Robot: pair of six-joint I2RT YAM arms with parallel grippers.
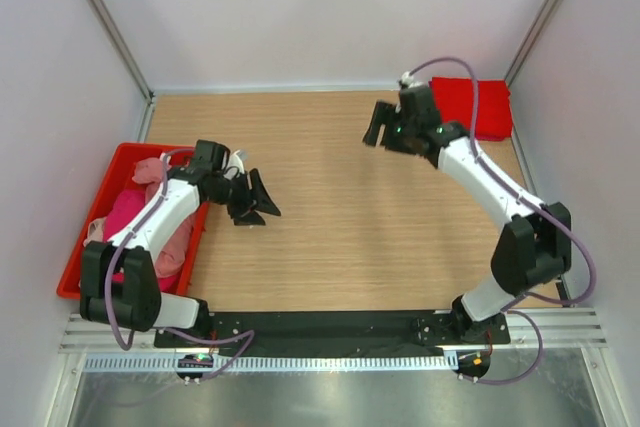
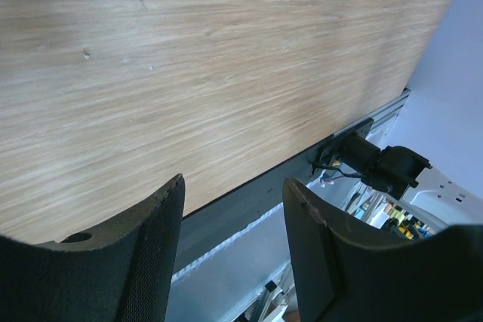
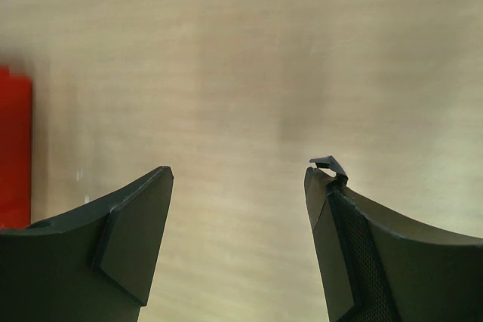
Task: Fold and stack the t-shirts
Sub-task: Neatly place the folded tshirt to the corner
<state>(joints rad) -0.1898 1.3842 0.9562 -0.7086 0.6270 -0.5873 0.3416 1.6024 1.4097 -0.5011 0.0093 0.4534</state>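
Left gripper (image 1: 257,199) jaws spread, beside red bin (image 1: 75,269) of pink t-shirts (image 1: 128,215); right gripper (image 1: 378,125) jaws spread, near folded red t-shirt (image 1: 490,107).

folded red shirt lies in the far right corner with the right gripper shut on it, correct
Wrong on the grip. The folded red shirt does lie in the far right corner, but the right gripper is open, empty and apart from it, as the top view shows.

We see a table (image 1: 340,237) of pale wood grain, matt and smooth. The bin (image 1: 122,155) looks like glossy red plastic. The t-shirts (image 1: 130,212) are soft, crumpled cloth. The left gripper (image 2: 234,186) has matt black fingers (image 2: 143,262).
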